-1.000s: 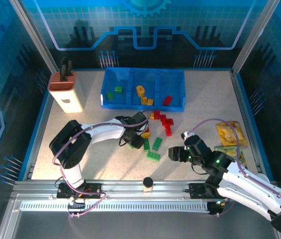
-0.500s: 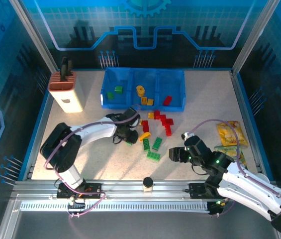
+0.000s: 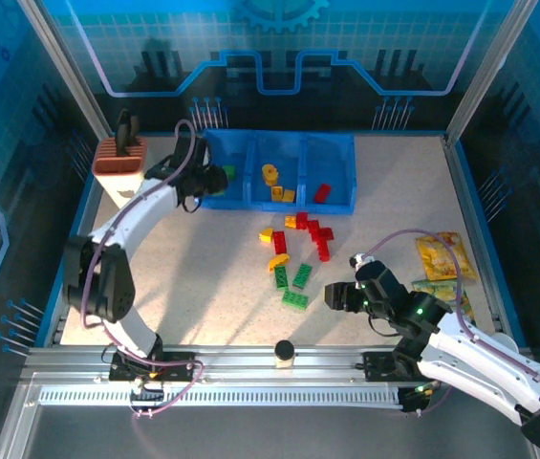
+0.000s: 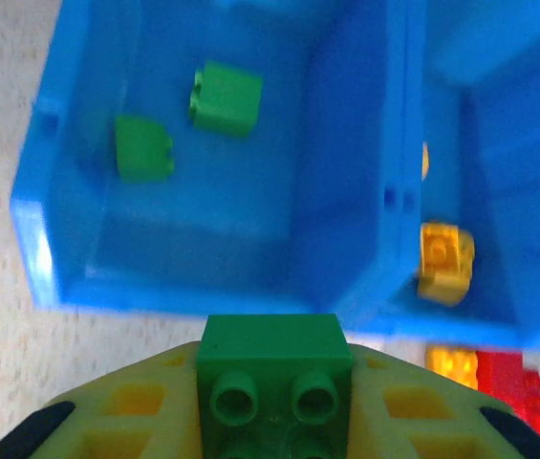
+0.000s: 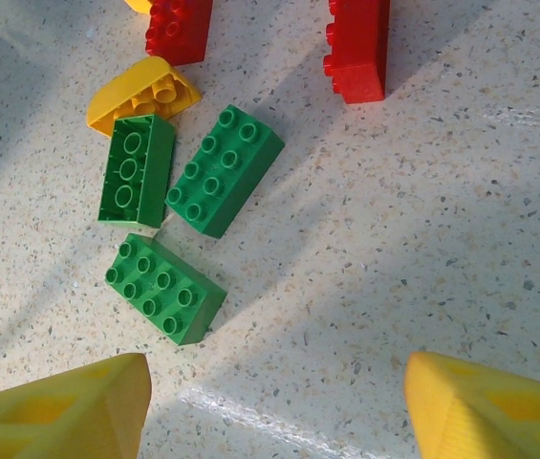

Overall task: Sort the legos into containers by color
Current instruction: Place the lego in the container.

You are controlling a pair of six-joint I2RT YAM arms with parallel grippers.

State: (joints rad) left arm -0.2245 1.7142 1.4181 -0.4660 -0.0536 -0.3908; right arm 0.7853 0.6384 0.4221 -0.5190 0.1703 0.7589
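Grip of the left tool (image 4: 272,421) is clenched on a green lego (image 4: 271,363) just outside the left bin of the blue tray (image 4: 203,287), which holds two green legos (image 4: 226,98), while the right tool (image 5: 274,402) hangs released over three more green legos (image 5: 224,169) on the bench (image 5: 422,239)

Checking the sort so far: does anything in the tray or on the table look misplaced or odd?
Nothing is missorted: the translucent blue plastic tray holds green studded bricks left, yellow bricks middle, a red brick right. One loose green brick lies upside down, hollow side up.
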